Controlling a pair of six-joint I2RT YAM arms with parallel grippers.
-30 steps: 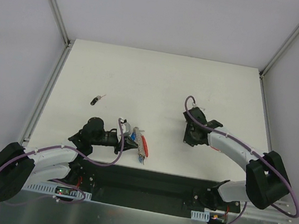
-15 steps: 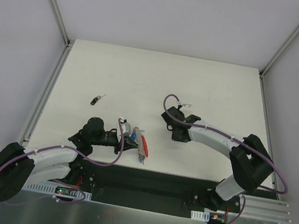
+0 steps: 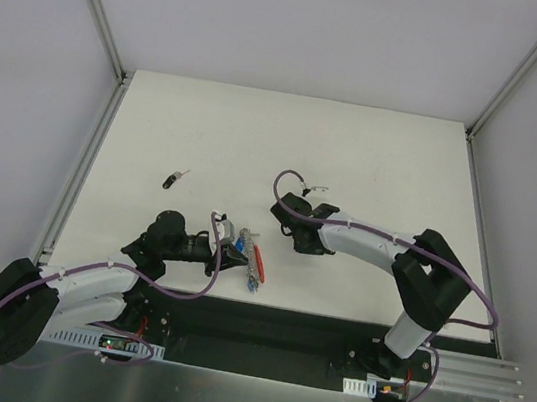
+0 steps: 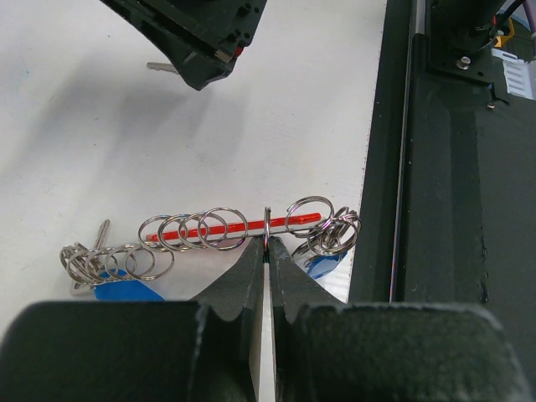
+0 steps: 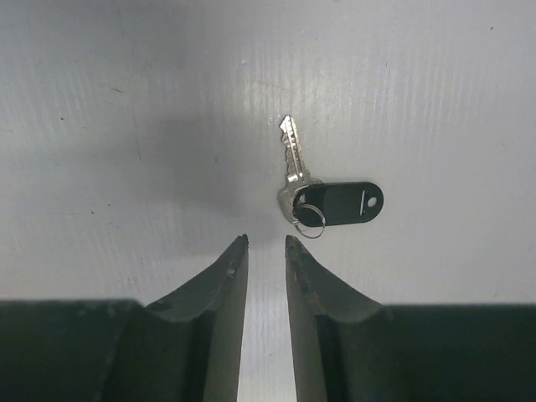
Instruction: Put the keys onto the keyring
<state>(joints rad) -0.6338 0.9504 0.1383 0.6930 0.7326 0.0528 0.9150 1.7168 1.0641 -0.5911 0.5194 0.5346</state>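
Holds the left gripper (image 4: 266, 247) clenched on one thin steel loop of the keyring (image 4: 209, 228), with its red band (image 4: 293, 221), row of small rings and blue tags (image 4: 126, 291) held up above the white counter (image 4: 251, 134) near the front edge. Keeps the right gripper (image 5: 266, 243) low over the counter just beyond the keyring, jaws parted a crack and empty, a black-headed key (image 5: 331, 201) lying untouched just ahead of the fingertips, slightly right. Shows a second key (image 3: 173, 180) well off to the left, apart from both.

Bright, even overhead light — soft shadows on the table (image 3: 378, 147), wrist views' near edges blurred.
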